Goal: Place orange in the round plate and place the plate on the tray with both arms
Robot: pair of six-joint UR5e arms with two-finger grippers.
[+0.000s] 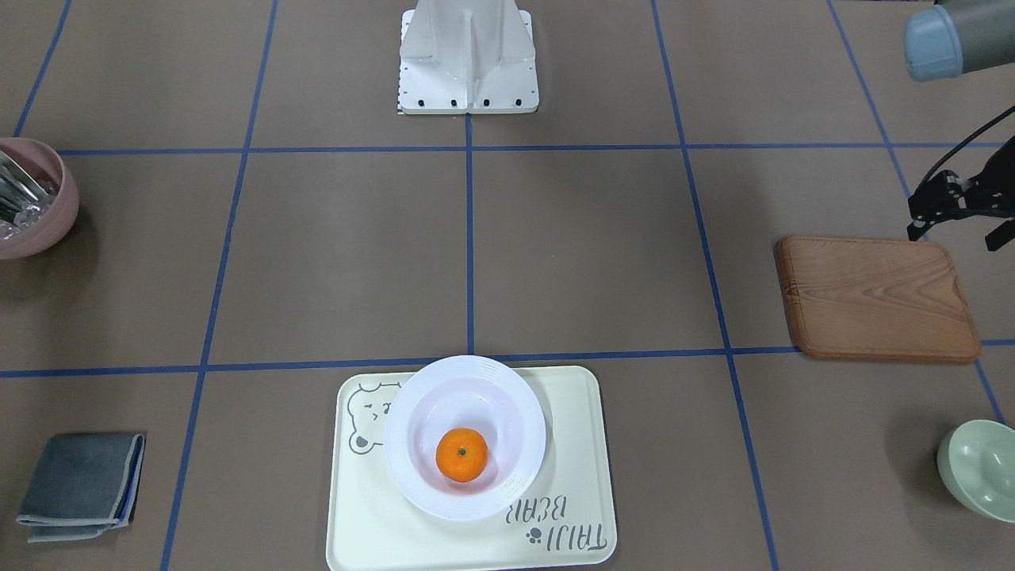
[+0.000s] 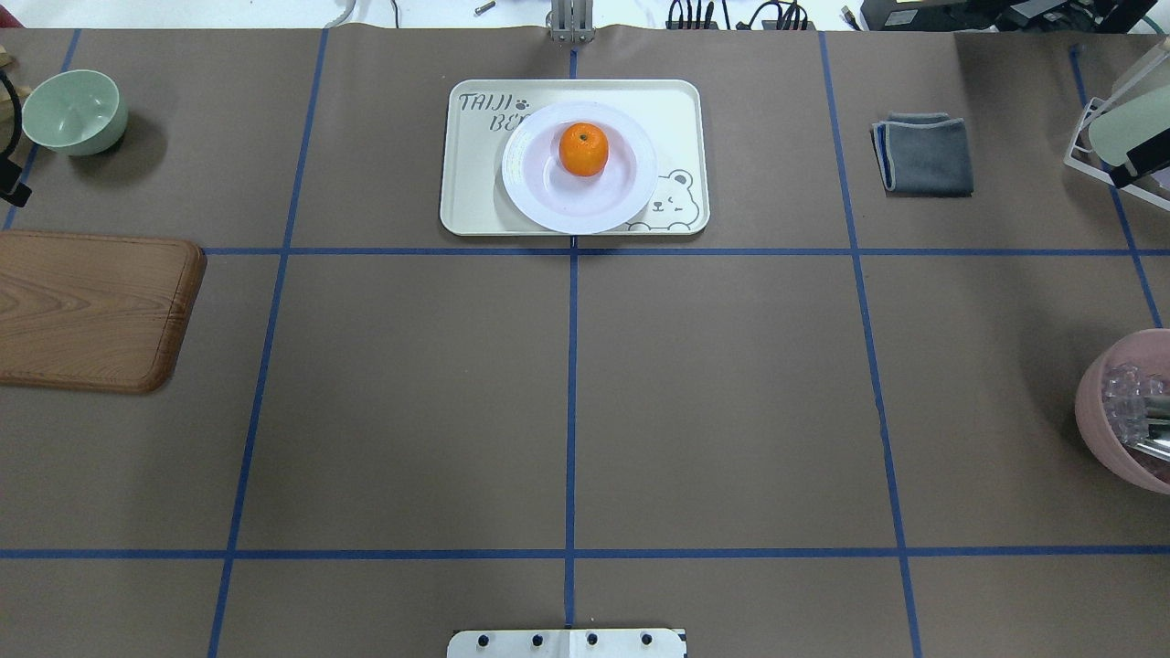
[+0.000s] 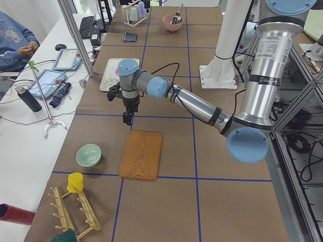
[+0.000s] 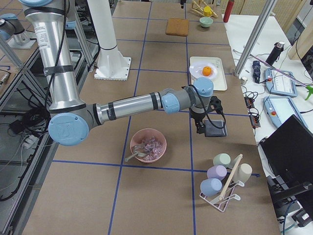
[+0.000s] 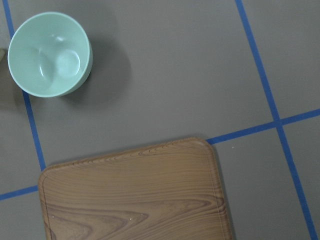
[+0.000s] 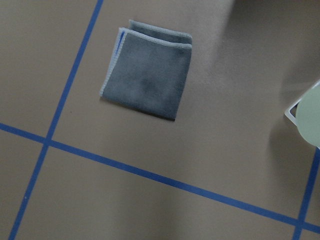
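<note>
Four things flank the tray (image 2: 475, 201): green bowl (image 2: 73, 111), board (image 2: 91, 309), cloth (image 2: 923, 153), pink bowl (image 2: 1101, 407).

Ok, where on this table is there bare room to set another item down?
The widest bare stretch is the middle, between the tray, the wooden board, the pink bowl and the robot base. Also free: between tray and grey cloth. The tray itself is crowded: the round plate with the orange takes its middle.

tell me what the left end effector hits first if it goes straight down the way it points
Most likely the wooden board: the left end effector hangs pointing down, roughly above it. Depth is unclear, so it might instead reach bare table beside the board.
</note>
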